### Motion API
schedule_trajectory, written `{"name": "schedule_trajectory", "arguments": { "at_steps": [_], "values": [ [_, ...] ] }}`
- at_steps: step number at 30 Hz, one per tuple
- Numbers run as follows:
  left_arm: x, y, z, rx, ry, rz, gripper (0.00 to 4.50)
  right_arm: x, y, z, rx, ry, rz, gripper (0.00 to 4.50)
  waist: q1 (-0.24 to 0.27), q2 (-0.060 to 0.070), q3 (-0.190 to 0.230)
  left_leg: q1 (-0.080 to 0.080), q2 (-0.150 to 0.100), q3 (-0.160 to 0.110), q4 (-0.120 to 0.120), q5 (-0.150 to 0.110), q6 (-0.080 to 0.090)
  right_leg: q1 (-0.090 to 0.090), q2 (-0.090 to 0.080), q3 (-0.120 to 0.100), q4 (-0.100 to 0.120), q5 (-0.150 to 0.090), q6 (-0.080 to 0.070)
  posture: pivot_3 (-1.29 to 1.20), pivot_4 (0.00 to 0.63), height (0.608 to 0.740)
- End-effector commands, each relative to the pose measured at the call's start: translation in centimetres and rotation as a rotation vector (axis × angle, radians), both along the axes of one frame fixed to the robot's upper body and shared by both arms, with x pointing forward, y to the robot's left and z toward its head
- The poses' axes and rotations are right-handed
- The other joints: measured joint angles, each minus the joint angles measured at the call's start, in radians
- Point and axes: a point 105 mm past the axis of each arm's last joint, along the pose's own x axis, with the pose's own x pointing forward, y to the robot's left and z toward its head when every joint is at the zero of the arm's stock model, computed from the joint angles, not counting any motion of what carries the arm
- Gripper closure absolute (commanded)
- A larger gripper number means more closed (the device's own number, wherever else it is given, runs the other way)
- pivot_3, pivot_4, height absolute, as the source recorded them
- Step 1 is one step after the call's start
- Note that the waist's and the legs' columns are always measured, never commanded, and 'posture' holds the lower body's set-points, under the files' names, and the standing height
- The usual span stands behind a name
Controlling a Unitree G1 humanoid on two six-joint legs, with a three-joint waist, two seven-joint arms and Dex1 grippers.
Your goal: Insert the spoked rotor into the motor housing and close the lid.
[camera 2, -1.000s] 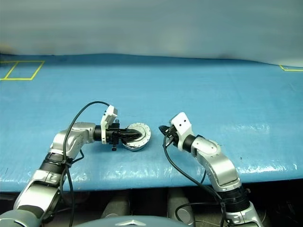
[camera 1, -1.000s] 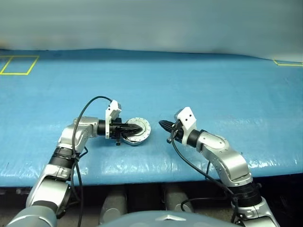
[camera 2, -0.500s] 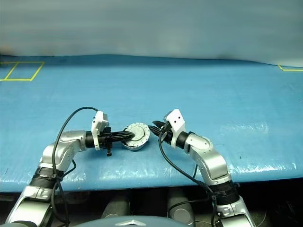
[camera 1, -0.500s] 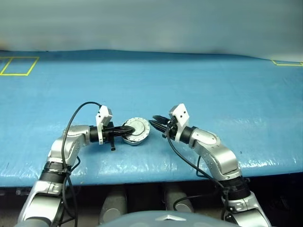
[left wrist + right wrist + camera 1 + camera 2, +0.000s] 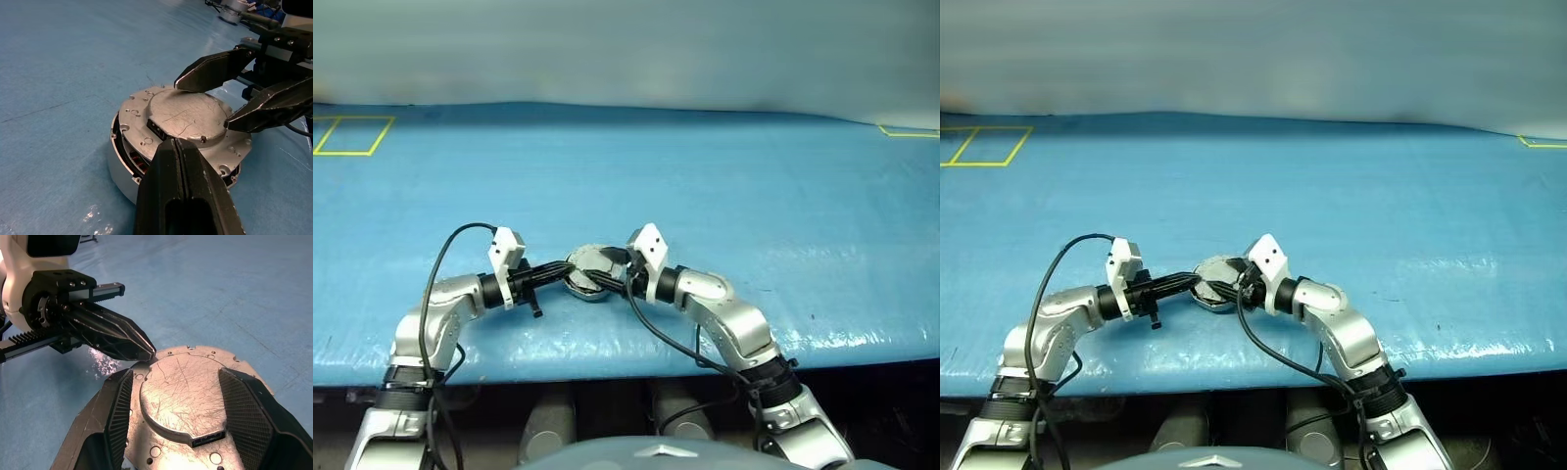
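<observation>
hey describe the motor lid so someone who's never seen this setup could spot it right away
On the wide blue table, look near the front edge, where the two grippers meet. Between them sits the motor housing, a low round silver puck showing copper-orange windings at its side. The lid is the scratched silver disc lying flat on top, with a raised round centre and small holes around its rim.

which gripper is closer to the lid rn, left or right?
Right, narrowly. The right gripper is open and straddles the raised centre of the lid, fingers on either side. The left gripper is shut, its tip at the lid's rim on the opposite side.
</observation>
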Motion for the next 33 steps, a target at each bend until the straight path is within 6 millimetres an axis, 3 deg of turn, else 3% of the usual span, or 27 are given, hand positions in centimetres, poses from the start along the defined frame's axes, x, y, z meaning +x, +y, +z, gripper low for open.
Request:
{"name": "schedule_trajectory", "arguments": {
  "at_steps": [1,9,12,15,25,31,33],
  "values": [
    [-0.2,0.1,1.4,-0.023,-0.053,0.006,4.5,0.3,0.4,0.6,-0.003,-0.051,0.014,1.59,0.0,0.0,0.0,0.0,0.0,0.0,0.0,0.0,0.0,0.0,0.0,0.0,0.0,0.0,0.0,0.0,0.15,0.74],
    [-0.7,0.5,0.9,-0.027,-0.041,0.044,4.5,0.7,0.6,0.3,-0.037,-0.086,0.021,1.59,-0.001,0.0,0.0,0.0,0.0,0.0,0.0,0.0,0.0,0.0,0.0,0.0,0.0,0.0,0.0,0.0,0.15,0.74],
    [-0.9,0.6,0.6,-0.031,-0.034,0.06,4.5,0.4,0.7,0.3,-0.041,-0.087,0.047,0.99,-0.001,0.0,0.0,0.0,0.0,0.0,0.0,0.0,0.0,0.0,0.0,0.0,0.0,0.0,0.0,0.0,0.15,0.74],
    [-0.9,0.8,0.5,-0.04,-0.03,0.082,4.5,0.4,0.7,0.3,-0.045,-0.105,0.042,0.02,-0.001,0.0,0.0,0.0,0.0,0.0,0.0,0.0,0.0,0.0,0.0,0.0,0.0,0.0,0.0,0.0,0.15,0.74],
    [-1.4,1.2,0.1,-0.066,-0.02,0.134,4.5,0.8,1.0,-0.7,-0.082,-0.092,0.02,0.02,-0.002,0.0,0.0,0.0,0.0,0.0,0.0,0.0,0.0,0.0,0.0,0.0,0.0,0.0,0.0,0.0,0.15,0.74],
    [-1.4,1.8,0.2,-0.074,-0.035,0.181,4.5,0.6,1.2,-0.5,-0.093,-0.098,0.025,1.49,-0.002,0.0,0.0,0.0,0.0,0.0,0.0,0.0,0.0,0.0,0.0,0.0,0.0,0.0,0.0,0.0,0.15,0.74],
    [-1.6,1.8,0.1,-0.076,-0.032,0.187,4.5,0.4,1.4,-0.2,-0.082,-0.099,0.042,1.49,-0.002,0.0,0.0,0.0,0.0,0.0,0.0,0.0,0.0,0.0,0.0,0.0,0.0,0.0,0.0,0.0,0.15,0.74]
  ]
}}
